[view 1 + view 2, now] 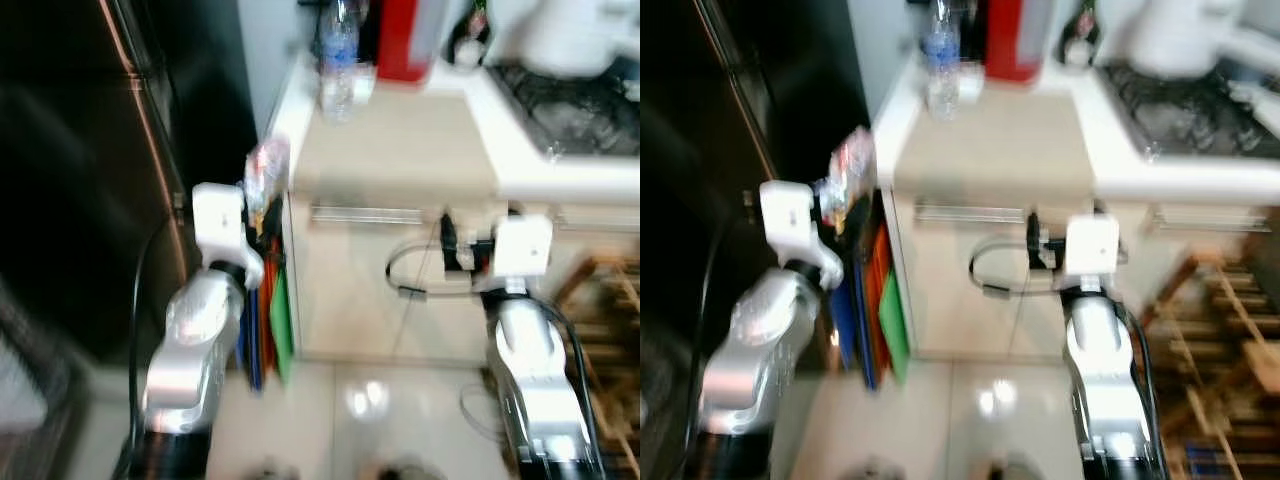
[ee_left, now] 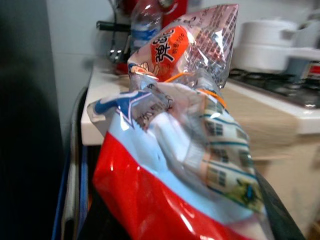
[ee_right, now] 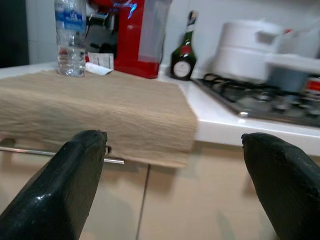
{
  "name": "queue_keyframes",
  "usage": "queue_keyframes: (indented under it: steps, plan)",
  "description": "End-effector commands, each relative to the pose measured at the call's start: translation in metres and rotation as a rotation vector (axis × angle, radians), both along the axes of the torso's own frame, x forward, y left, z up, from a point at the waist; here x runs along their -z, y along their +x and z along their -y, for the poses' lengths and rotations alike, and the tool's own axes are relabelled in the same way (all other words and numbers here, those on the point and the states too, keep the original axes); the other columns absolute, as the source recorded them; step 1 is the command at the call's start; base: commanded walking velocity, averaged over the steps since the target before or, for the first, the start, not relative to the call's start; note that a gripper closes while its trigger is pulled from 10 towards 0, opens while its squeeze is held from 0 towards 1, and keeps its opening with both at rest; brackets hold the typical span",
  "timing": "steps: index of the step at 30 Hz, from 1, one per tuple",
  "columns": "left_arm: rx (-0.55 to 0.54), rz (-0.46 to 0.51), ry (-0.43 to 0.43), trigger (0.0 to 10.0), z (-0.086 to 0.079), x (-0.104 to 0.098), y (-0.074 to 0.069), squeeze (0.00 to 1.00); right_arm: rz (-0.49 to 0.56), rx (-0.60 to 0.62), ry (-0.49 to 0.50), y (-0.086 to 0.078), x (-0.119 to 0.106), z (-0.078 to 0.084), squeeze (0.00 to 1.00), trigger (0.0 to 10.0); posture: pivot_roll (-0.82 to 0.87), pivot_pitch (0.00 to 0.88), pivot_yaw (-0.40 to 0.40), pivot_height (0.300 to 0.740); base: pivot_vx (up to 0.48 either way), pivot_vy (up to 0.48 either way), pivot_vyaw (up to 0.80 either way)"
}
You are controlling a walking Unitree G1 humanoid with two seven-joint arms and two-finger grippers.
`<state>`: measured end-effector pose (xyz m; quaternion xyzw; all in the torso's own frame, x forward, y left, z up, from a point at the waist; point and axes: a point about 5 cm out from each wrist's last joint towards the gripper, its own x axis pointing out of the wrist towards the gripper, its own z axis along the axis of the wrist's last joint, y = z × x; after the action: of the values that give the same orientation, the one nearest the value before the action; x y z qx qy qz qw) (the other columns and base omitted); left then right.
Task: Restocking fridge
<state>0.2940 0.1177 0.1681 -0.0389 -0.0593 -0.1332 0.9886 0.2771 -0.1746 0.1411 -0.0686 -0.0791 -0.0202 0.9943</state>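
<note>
My left gripper point(image 1: 257, 212) is shut on a crinkly plastic snack bag point(image 2: 185, 130), printed red, pale blue and orange. It holds the bag point(image 1: 268, 165) up in the gap between the black fridge point(image 1: 80, 150) and the corner of the beige counter point(image 1: 400, 150). My right gripper point(image 3: 175, 142) is open with nothing between its fingers. It hovers in front of the cabinet face just below the counter's edge point(image 1: 455, 245). The fridge door looks shut, its front dark and blurred.
A water bottle point(image 1: 340, 60), a red appliance point(image 1: 410, 35) and a dark wine bottle point(image 3: 182, 57) stand at the counter's back. A gas hob point(image 1: 575, 110) with a white pot point(image 1: 570, 35) lies right. Coloured boards point(image 1: 272, 320) lean beside the cabinet. A wooden rack point(image 1: 610, 300) stands far right.
</note>
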Motion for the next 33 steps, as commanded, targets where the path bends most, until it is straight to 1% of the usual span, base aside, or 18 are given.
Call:
queue_keyframes:
  steps: [1,11,15,16,19,23,33]
  plan:
    - [-0.012,0.02,-0.002,10.0,-0.001,-0.004,0.0,0.0,0.007,-0.009,0.0,0.002,-0.003,-0.001,0.0,10.0,-0.12,0.0,0.057,0.74,-0.398,0.0,0.0]
    - [-0.013,0.017,0.0,10.0,-0.001,-0.003,0.001,0.0,0.001,-0.013,-0.001,0.002,-0.002,-0.001,0.0,10.0,-0.12,0.0,0.055,0.74,-0.395,0.0,0.0]
    - [-0.043,-0.011,-0.019,10.0,-0.005,0.002,0.002,0.0,-0.005,-0.017,0.001,0.002,0.0,-0.001,0.0,10.0,-0.12,0.0,0.055,0.74,0.0,0.0,0.0]
    - [-0.055,-0.017,-0.02,10.0,-0.009,0.004,0.002,0.0,-0.008,-0.018,0.002,0.002,0.0,-0.001,0.0,10.0,-0.12,0.0,0.056,0.74,0.0,0.0,0.0]
    - [-0.064,-0.029,0.003,10.0,-0.011,0.008,0.003,0.0,-0.011,-0.018,0.003,0.002,0.001,-0.001,0.0,10.0,-0.12,0.0,0.056,0.74,0.0,0.0,0.0]
    - [-0.069,-0.05,0.007,10.0,-0.011,0.012,0.003,0.0,-0.024,-0.012,-0.001,0.001,0.003,0.0,0.0,10.0,-0.12,0.0,0.057,0.74,0.0,-0.48,0.0]
    - [-0.071,-0.053,-0.002,10.0,-0.01,0.013,0.005,0.0,-0.025,0.0,0.001,0.001,0.003,0.002,0.0,10.0,-0.13,0.0,0.062,0.74,0.0,-0.474,0.0]
